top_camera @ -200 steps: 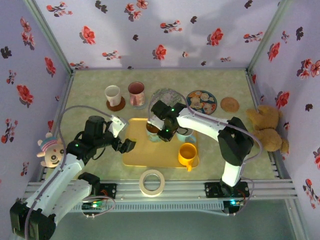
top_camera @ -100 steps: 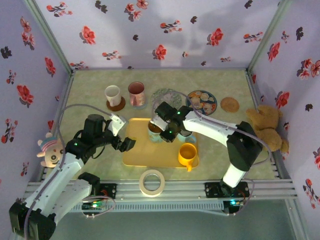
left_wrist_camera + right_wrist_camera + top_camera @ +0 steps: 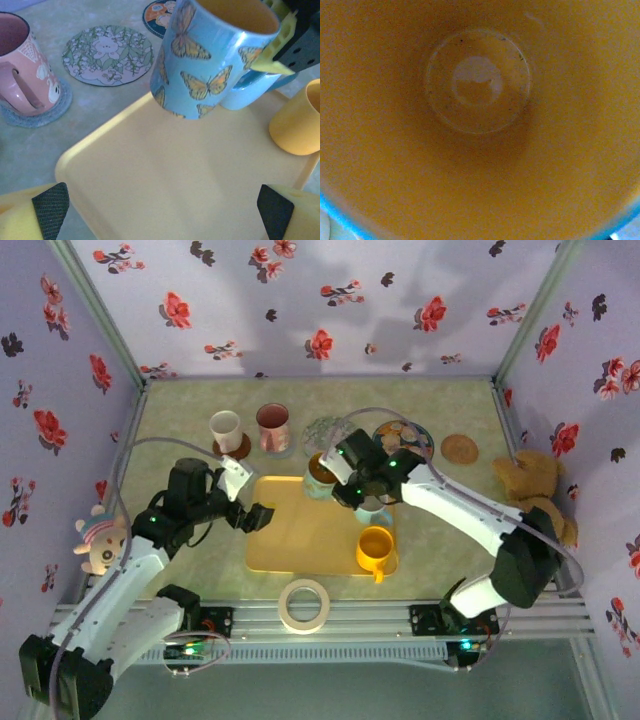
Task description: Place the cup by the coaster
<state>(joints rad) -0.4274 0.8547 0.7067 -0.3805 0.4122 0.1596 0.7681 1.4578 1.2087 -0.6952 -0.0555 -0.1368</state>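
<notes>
Our right hand (image 3: 337, 480) pinches the cup (image 3: 210, 65) by its handle; it hangs tipped above the far edge of the tray (image 3: 150, 175), near the coaster (image 3: 107, 55). Our left hand (image 3: 256, 518) is wide open, empty. That thin hold could slip.

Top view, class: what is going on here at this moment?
The right end effector grips the butterfly cup, held tilted just above the far edge of the yellow tray, close to the empty floral coaster. The left end effector hovers open over the tray's left side. A yellow cup sits on the tray.
</notes>
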